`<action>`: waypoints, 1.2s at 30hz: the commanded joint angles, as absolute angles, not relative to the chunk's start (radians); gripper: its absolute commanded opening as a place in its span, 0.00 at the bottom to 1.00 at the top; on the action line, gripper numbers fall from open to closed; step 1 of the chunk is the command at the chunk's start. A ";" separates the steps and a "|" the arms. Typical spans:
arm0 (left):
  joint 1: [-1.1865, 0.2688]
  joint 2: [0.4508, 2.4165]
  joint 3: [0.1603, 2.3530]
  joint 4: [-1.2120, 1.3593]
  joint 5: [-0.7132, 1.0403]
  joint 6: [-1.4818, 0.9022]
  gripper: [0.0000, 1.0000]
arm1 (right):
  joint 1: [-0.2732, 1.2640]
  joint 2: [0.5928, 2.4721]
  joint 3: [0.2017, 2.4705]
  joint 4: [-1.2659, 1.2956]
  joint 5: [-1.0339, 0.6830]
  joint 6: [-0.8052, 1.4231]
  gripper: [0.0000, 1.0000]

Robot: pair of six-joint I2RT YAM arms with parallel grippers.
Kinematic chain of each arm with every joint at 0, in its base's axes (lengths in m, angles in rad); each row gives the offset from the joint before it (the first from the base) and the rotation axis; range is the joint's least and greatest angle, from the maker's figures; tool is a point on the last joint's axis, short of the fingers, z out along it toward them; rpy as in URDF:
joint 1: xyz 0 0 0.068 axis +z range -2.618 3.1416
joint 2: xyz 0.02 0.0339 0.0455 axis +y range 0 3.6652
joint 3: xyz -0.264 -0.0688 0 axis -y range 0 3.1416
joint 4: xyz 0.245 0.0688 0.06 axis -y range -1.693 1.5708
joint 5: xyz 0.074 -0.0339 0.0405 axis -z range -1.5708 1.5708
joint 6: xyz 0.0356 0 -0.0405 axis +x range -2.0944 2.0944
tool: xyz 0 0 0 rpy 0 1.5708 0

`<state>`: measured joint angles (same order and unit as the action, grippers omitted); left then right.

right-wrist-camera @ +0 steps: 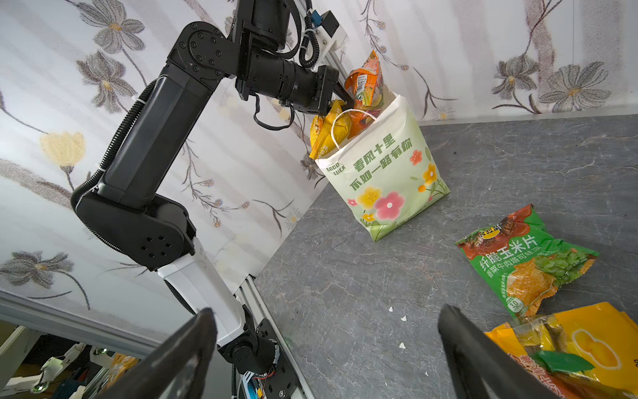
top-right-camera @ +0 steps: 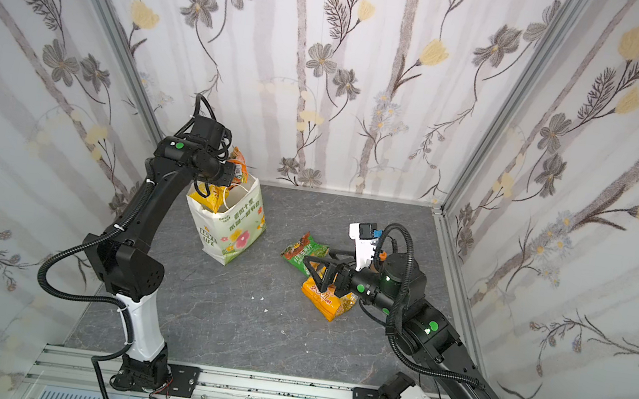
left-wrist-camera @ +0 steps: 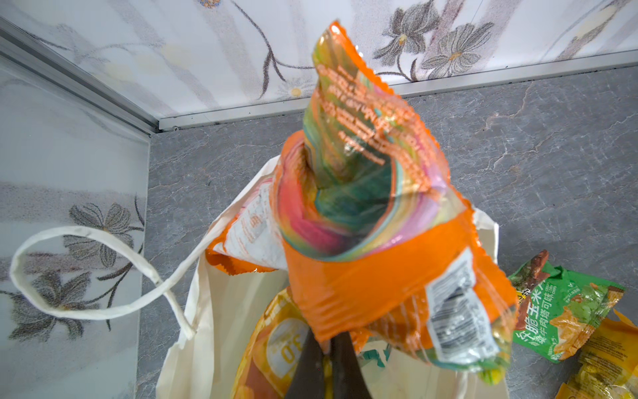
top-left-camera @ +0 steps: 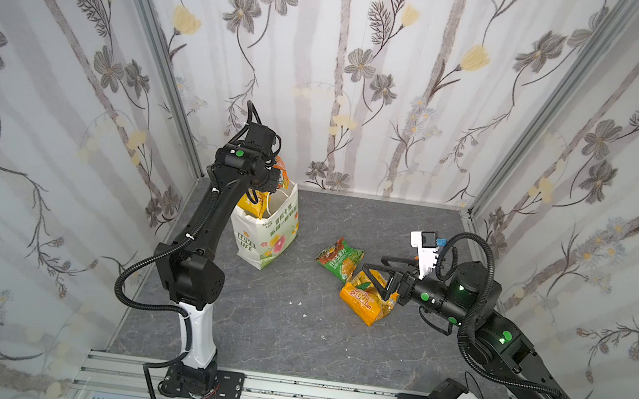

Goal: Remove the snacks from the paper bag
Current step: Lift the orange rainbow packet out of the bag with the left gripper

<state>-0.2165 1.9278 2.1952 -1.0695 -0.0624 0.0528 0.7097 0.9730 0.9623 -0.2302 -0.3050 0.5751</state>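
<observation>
A crumpled orange foil snack packet (left-wrist-camera: 373, 269) stands pinched by its lower edge in the closed jaws of the left pincer (left-wrist-camera: 328, 342), the rest of the packet jutting out past the fingertips. Directly under that pincer stands the tall white paper carrier bag (right-wrist-camera: 386, 172) with green lettering and coloured flowers, upright, its mouth open. In the right wrist view the orange packet's lower end sits at about the level of the bag's rim. A yellow foil packet (right-wrist-camera: 326, 133) pokes out of the bag's mouth just below the left pincer, leaning towards that arm's side. One white cord handle (left-wrist-camera: 86, 235) loops loose from the bag's rim, off to the side of the pincer.

Well apart from the bag, 2 more packets lie out on the grey stone-pattern tabletop (top-left-camera: 292, 331). The right pincer (right-wrist-camera: 326, 311) is held high above the tabletop with its jaws spread wide and nothing between them. A yellow-orange foil packet (top-left-camera: 367, 299) lies flat well below its fingers; they do not touch it. A green foil packet (top-left-camera: 339, 257) lies well below the fingertips too, on the bag's side, touching or overlapping the yellow-orange one. Floral wallpaper panels (top-left-camera: 366, 89) close the scene on 3 sides.
</observation>
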 commanded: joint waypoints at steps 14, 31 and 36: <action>-0.223 1.805 2.207 -0.932 -0.094 0.114 0.00 | 0.713 1.006 0.992 -0.213 -0.308 0.579 0.99; -0.435 1.575 2.113 -0.841 0.023 0.137 0.00 | 0.711 1.016 1.087 -0.188 -0.195 0.578 0.99; -0.541 1.492 1.984 -0.768 0.015 0.120 0.00 | 0.709 1.021 1.112 -0.114 -0.193 0.594 1.00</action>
